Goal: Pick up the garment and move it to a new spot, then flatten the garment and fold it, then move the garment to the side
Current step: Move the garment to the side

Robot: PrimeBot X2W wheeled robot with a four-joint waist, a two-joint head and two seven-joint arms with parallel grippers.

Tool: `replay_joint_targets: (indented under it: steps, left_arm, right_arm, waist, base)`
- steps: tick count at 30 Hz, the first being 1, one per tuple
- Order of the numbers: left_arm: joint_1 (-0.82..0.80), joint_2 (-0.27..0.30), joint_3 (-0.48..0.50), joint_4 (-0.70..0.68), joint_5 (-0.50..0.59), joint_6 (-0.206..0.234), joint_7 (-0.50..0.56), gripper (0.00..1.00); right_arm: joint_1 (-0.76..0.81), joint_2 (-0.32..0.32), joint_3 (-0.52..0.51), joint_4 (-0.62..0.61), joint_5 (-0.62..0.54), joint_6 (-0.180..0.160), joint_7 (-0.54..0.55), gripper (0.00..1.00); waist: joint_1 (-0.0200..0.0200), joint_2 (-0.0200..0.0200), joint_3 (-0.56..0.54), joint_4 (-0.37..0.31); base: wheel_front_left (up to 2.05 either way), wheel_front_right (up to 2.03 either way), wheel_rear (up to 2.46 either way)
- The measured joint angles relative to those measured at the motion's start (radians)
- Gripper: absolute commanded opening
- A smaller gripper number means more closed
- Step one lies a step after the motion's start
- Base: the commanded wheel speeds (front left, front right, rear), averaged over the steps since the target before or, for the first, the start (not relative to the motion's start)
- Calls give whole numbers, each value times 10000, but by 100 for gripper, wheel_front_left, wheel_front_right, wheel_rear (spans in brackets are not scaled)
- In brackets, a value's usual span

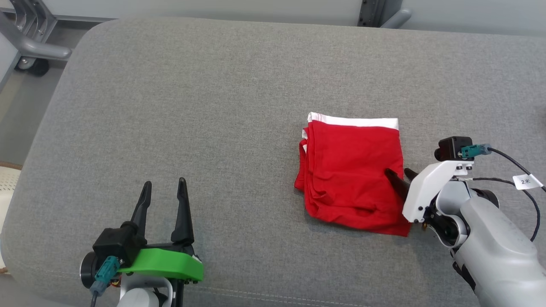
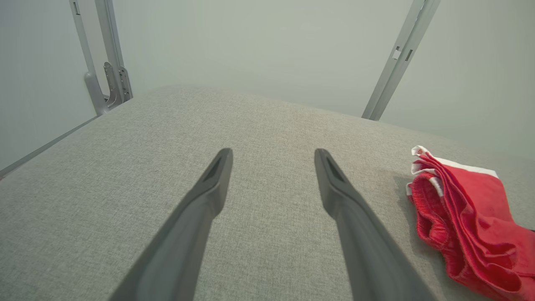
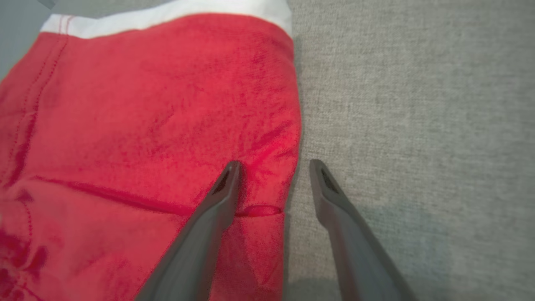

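Fingers of the right gripper (image 3: 274,164) apart, straddling the right edge of the red garment (image 3: 146,125): one tip on the cloth, the other on the bare grey cushion (image 3: 418,104) just beside that edge, nothing clamped. Right wrist view shows this split and a small crease at the cloth-side tip. Head view gives the whole garment (image 1: 354,170): folded, roughly rectangular, flat on the cushion (image 1: 192,106), with the right gripper's fingertips about midway along its right edge. Long axis runs near to far, slightly tilted, white waistband at the far end pointing away from the robot. Left gripper (image 1: 164,181) well apart to the garment's left, fingers spread, holding nothing. Left wrist view has the left gripper (image 2: 272,152) over bare cushion, and shows the garment's (image 2: 468,217) left side as stacked bunched layers, which the head view flattens.
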Motion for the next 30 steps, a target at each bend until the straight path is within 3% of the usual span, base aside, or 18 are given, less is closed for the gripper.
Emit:
replay_joint_targets:
  steps: [1,3,4,16,30]
  left_arm:
    - [-1,-10,10,12,4,-8,-2,100]
    - [-1,-35,46,42,33,-12,-2,100]
    - [1,-40,73,54,79,-17,-2,100]
    - [67,-50,-69,73,268,-192,-2,100]
    - [-337,4,-472,150,497,-307,73,100]
  right_arm:
    - [-31,-35,104,31,100,0,-33,33]
    - [-102,-42,326,96,263,0,-136,2]
    - [-132,-61,533,136,351,0,-316,0]
    - [-393,-426,1580,-12,880,0,-986,0]
    - [-937,-989,2150,-146,1129,0,-1465,0]
  waist:
    - [0,0,-9,7]
    - [0,0,-38,7]
    - [0,0,-71,-21]
    - [0,0,-243,-801]
    - [0,0,-139,-3269]
  base:
    - [0,0,0]
    - [0,0,0]
    - [0,0,0]
    - [0,0,0]
    - [0,0,0]
